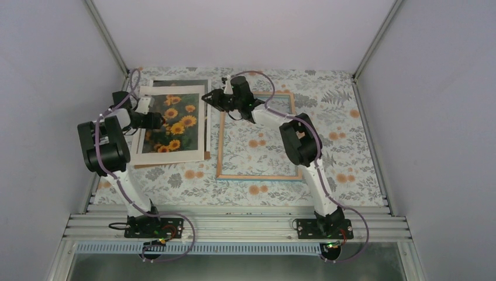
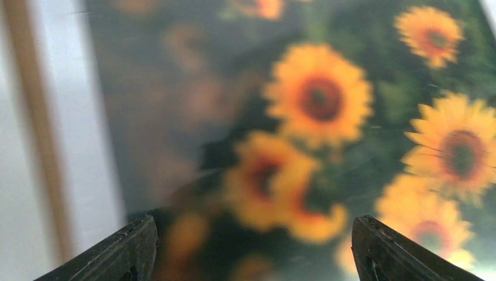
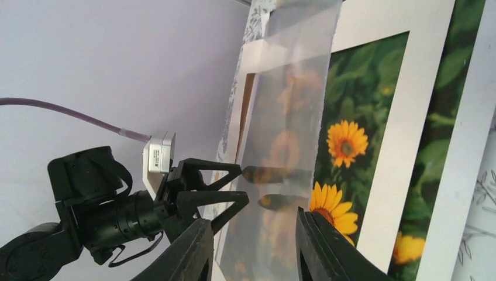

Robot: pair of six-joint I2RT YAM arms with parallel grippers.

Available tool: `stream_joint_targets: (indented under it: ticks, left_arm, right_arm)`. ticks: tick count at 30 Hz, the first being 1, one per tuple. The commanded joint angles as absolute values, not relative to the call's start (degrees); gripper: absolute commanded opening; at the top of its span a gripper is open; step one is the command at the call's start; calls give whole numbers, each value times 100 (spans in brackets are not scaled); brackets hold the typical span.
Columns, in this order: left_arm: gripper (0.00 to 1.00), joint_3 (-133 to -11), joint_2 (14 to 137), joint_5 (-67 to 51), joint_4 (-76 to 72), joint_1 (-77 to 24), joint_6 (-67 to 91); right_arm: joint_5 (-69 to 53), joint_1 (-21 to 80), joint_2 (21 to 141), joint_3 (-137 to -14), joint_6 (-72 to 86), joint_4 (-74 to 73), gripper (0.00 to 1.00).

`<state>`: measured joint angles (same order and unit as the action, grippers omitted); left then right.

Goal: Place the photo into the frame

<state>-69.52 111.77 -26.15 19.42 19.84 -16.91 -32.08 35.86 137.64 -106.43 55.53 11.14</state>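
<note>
Floral tablecloth [image 1: 351,146] — photo [image 1: 181,126] left of frame [image 1: 257,176]

Your top view looks down from above and behind the near edge, covering the whole table [image 1: 351,140]. Left wrist hovers close over the photo [image 2: 319,96], blurred. Right wrist looks left across that photo toward the left gripper [image 3: 244,182].
</note>
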Motion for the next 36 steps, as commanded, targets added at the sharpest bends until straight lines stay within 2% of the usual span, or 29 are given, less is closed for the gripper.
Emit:
stream_joint_targets:
  ticks: [1,13,17,18,21,26,33,36]
  left_arm:
    - [83,-6743,10762,-2990,2333,1464,-1951]
    - [83,-6637,10890,-3029,2378,955,-2003]
    - [83,-6743,10718,-3035,2324,1057,-1903]
    - [83,-6776,10681,-2986,2347,1063,-1907]
    - [84,-6787,10623,-2902,2349,1063,-1888]
    - [86,-6682,10508,-2663,2216,1063,-1821]
    - [87,-6710,10425,-2564,2174,1063,-1700]
    - [87,-6718,10385,-2529,2183,1063,-1679]
  right_arm:
    - [-3506,3540,13249,-10214,5457,1298,36]
    - [-3735,2826,12458,-8860,5008,1009,36]
    - [-3866,2819,12549,-9035,4820,623,38]
    - [-3888,2865,12590,-9142,4810,493,40]
    - [-3805,3155,12631,-9321,4824,242,55]
    - [-3165,3710,12843,-9905,4598,-913,70]
    - [-2947,4111,13235,-10128,4812,-1503,80]
    - [-2875,4174,13438,-10246,4923,-1598,81]
